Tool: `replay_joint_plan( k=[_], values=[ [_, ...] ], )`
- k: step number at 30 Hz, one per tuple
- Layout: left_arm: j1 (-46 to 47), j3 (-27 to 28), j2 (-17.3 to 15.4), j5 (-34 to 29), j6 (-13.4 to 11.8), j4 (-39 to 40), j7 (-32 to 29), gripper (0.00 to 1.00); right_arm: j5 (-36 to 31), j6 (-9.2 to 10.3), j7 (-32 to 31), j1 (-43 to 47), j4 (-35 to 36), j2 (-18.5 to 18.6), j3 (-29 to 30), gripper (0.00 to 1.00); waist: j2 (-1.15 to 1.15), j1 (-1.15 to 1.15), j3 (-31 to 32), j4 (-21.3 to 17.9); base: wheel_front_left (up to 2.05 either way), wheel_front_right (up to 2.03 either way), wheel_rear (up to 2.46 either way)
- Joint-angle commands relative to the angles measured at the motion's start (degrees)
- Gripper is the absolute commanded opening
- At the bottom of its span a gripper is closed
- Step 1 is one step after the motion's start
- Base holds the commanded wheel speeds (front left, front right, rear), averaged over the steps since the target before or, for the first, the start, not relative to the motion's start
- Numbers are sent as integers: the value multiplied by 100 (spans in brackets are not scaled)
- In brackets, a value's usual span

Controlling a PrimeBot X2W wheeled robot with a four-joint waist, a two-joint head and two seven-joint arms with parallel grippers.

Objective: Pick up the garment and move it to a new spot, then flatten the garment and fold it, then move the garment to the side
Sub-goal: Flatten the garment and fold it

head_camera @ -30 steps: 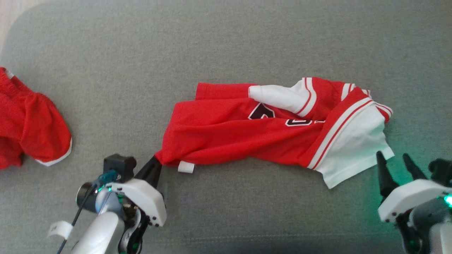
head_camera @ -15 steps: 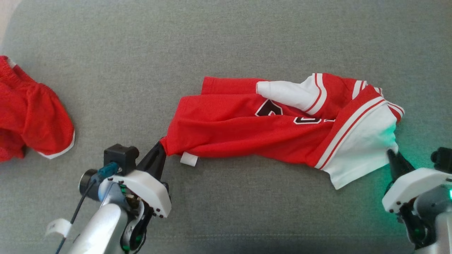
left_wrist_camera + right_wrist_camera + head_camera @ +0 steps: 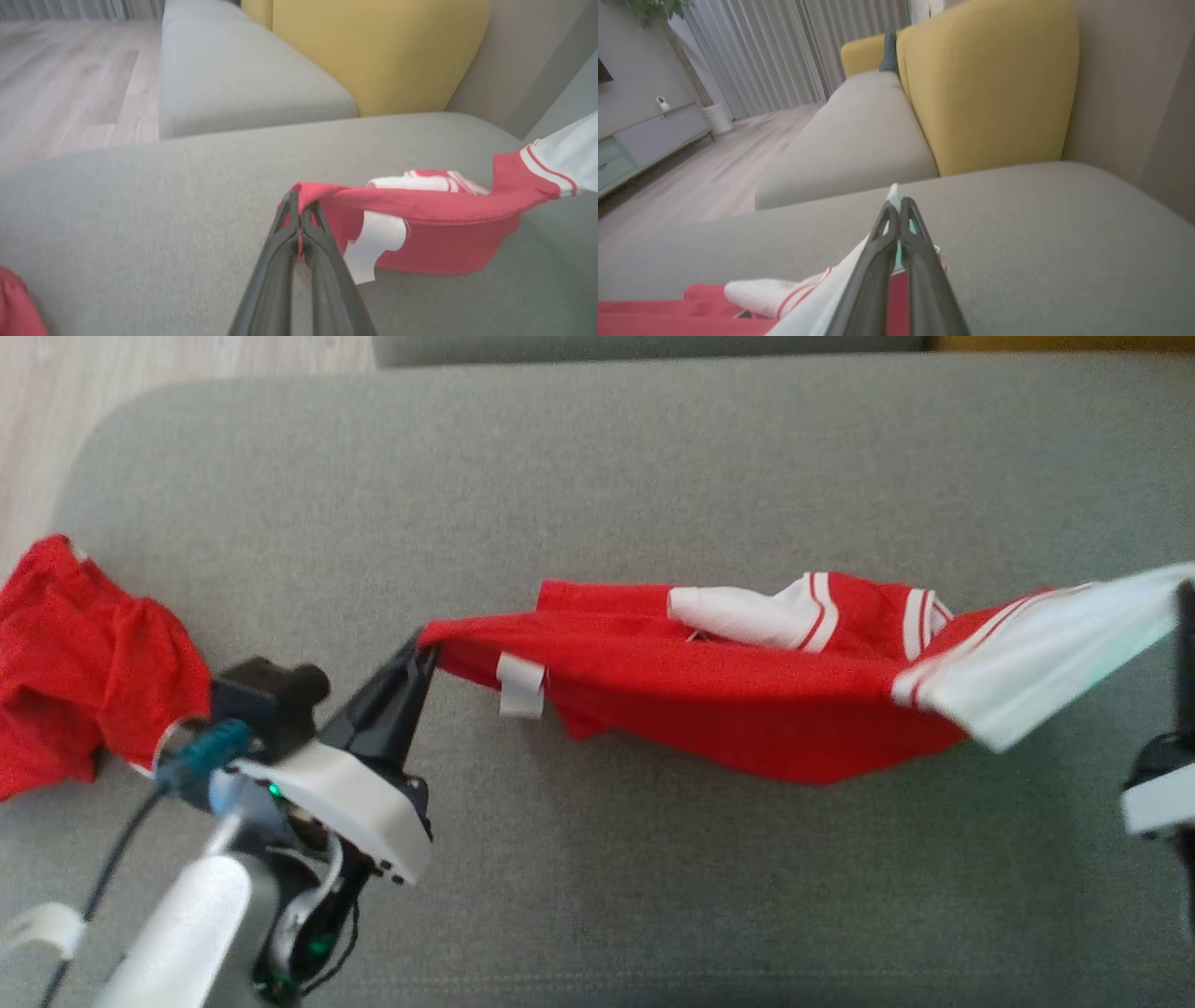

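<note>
Across the middle of the grey sofa seat [image 3: 597, 476], the red-and-white shirt [image 3: 728, 691] hangs stretched between the two grippers, its long axis running left to right. The left gripper [image 3: 418, 651] has its fingers pressed together on the red hem corner at the shirt's left end, just beside a white label [image 3: 519, 686] that dangles from the hem. The right gripper [image 3: 896, 205] is closed too, pinching a corner of the white sleeve at the shirt's right end.

Both ends are raised off the seat, while the red middle sags and its lowest fold appears to rest on the cushion. The shirt therefore lies between the jaws, not ahead of either pair, and each arm serves its own end. The step in hand looks like the carry to a new spot, which depends on both arms travelling together. If one leads, the cloth would likely twist or pull out of a pinch. Another red garment [image 3: 84, 644] lies bunched at the seat's left edge, close to the left arm, so the open room is far and right.
</note>
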State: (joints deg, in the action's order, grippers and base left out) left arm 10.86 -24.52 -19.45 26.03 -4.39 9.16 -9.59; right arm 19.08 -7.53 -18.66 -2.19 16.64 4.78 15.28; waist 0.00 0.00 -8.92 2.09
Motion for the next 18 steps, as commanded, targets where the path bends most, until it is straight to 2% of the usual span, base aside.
replay_joint_plan(
  k=[1,10,18],
  values=[
    [286,306,-145,23,-26,258,-15,0,19,4,11,-262,269,184,-68,0,0,0,143,-31,0,0,0],
    [1161,701,-265,20,-163,1273,-270,0,42,4,-175,-1328,1232,651,90,0,0,0,620,-78,0,0,0],
    [2005,801,-192,31,-161,1360,-404,0,179,4,-364,-2188,1062,874,76,0,0,0,717,-97,0,0,0]
  ],
)
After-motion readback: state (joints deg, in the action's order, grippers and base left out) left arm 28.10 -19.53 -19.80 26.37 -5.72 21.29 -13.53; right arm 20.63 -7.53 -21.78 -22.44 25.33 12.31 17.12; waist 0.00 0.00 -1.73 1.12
